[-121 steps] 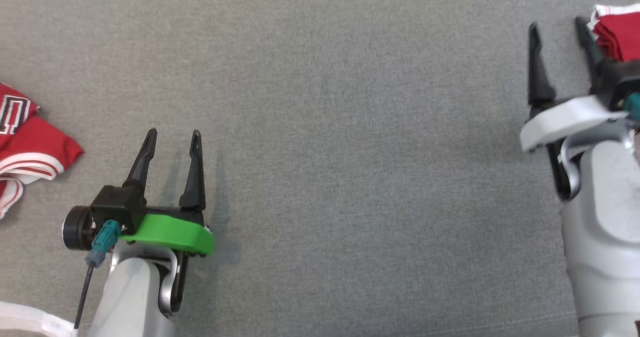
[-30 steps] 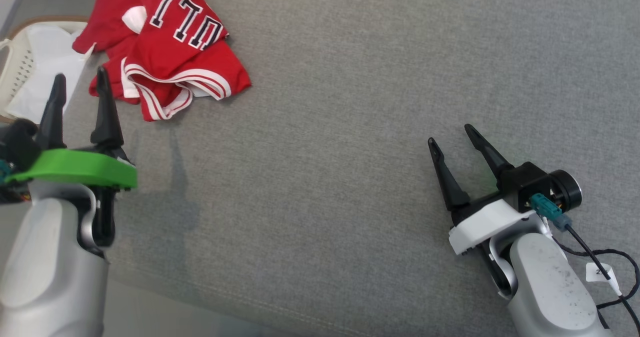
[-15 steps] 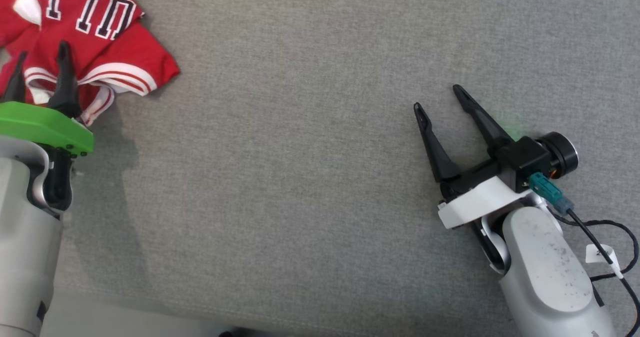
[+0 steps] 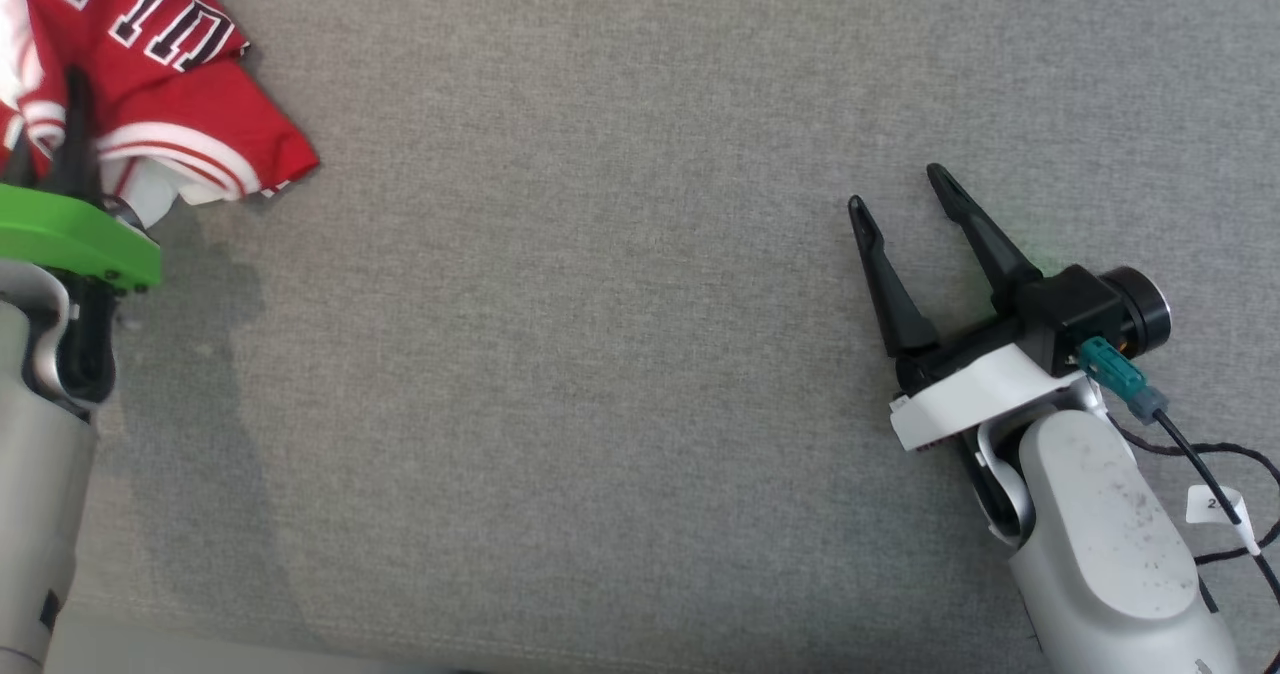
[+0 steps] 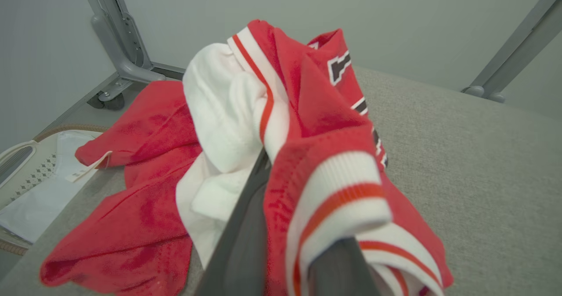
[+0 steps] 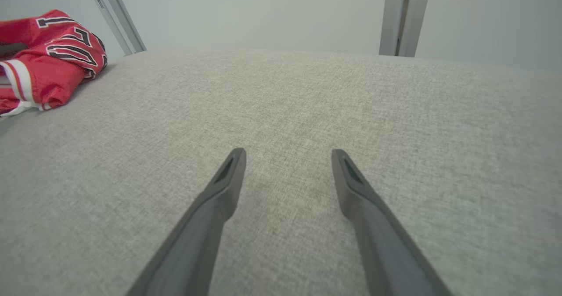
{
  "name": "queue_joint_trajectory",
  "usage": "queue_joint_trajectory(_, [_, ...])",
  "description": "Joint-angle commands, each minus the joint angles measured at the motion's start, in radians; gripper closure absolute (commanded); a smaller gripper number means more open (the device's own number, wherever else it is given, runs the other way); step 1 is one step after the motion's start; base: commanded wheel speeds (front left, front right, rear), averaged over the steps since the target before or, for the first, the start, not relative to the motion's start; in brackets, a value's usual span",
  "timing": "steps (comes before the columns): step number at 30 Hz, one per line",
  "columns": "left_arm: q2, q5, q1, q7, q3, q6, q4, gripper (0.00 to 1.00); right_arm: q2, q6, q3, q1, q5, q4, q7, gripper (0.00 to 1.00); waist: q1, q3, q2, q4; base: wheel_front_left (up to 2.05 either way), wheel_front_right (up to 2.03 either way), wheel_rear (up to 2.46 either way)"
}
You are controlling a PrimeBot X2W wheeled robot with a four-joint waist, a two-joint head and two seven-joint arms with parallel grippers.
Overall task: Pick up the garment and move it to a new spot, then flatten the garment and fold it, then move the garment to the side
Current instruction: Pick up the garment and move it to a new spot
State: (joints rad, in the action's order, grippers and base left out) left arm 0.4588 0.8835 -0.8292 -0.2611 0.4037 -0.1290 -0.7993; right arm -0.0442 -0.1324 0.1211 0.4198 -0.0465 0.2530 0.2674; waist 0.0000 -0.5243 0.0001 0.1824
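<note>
**STATUS: LEFT GRIPPER CLAMPED ON GARMENT HEM, RIGHT GRIPPER APART**

1. Nearest the robot, in the head view, the right forearm rises from 5 o'clock. A black cable (image 4: 1200, 464) with a white tag runs beside it.

2. The right gripper (image 4: 896, 186) sits at 3 o'clock in the head view, over the grey fabric surface (image 4: 600, 304). Its fingers are spread apart, point toward 11 o'clock and hold nothing. The right wrist view shows bare surface between the two fingers.

3. The left gripper (image 4: 45, 119) stands at 9 o'clock at the frame edge, on a green flange (image 4: 80, 239). Its fingers reach up into the near edge of the garment (image 4: 170, 84).

4. In the left wrist view the fingers are drawn close together. A fold of the white-and-red striped hem is bunched between them and drapes over the right finger. The right fingertip is hidden under cloth.

5. The garment is a crumpled red jersey with black-and-white lettering. It lies on the surface at 10 to 11 o'clock in the head view, well apart from the right gripper. From the right wrist view it shows at 10 o'clock of the fingertips.

6. Farther off, the left wrist view shows a pale basket (image 5: 22, 153) at 9 o'clock, beyond the surface edge. Grey frame legs (image 5: 116, 41) stand behind the garment.
</note>
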Motion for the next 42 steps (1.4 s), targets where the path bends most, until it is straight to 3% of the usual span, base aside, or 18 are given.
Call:
queue_joint_trajectory(1, [0.013,-0.027,0.001,-0.005,-0.026,-0.003,0.036,1.00,-0.011,0.003,-0.006,-0.041,-0.014,0.023,-0.005,0.00,0.0000,0.052,-0.0001,-0.009,0.00,0.00,0.00])
queue_joint_trajectory(6, [0.000,-0.166,0.045,-0.005,-0.128,-0.003,0.252,1.00,-0.009,0.003,-0.002,-0.061,-0.059,0.022,-0.003,0.00,0.0000,0.120,-0.0001,-0.042,0.00,0.00,0.00])
queue_joint_trajectory(11, [-0.048,-0.257,0.080,-0.004,-0.130,-0.003,0.409,1.00,-0.009,0.003,0.003,-0.092,-0.087,0.027,-0.003,0.00,0.0000,0.176,-0.0001,-0.098,0.00,0.00,0.00])
queue_joint_trajectory(21, [-0.150,-0.250,0.100,-0.004,0.101,-0.003,0.515,1.00,-0.009,0.003,0.037,-0.128,-0.140,0.014,-0.003,0.00,0.0000,0.215,-0.0001,-0.285,0.00,0.00,0.00])
queue_joint_trajectory(32, [-0.301,-0.217,0.067,-0.004,0.422,-0.003,0.416,1.00,-0.008,0.003,0.049,-0.150,-0.174,-0.002,-0.003,0.00,0.0000,0.192,-0.0001,-0.440,0.00,0.00,0.00])
queue_joint_trajectory(33, [-0.310,-0.214,0.068,-0.004,0.438,-0.003,0.405,0.59,-0.008,0.003,0.048,-0.152,-0.176,-0.003,-0.003,0.00,0.0000,0.192,-0.0001,-0.442,0.00,0.00,0.00])
queue_joint_trajectory(34, [-0.319,-0.215,0.067,-0.004,0.441,-0.003,0.393,0.00,-0.008,0.003,0.047,-0.155,-0.176,-0.005,-0.003,0.00,0.0000,0.193,-0.0001,-0.443,0.00,0.00,0.00])
queue_joint_trajectory(37, [-0.335,-0.236,0.086,-0.004,0.412,-0.003,0.384,0.00,-0.008,0.003,0.037,-0.161,-0.176,-0.002,-0.003,0.00,0.0000,0.196,-0.0001,-0.435,0.00,0.00,0.00])
queue_joint_trajectory(42, [-0.324,-0.318,0.169,-0.004,0.259,0.005,0.384,0.00,-0.008,0.003,0.015,-0.151,-0.174,0.000,-0.003,0.00,0.0000,0.218,-0.0001,-0.381,0.00,0.00,0.00])
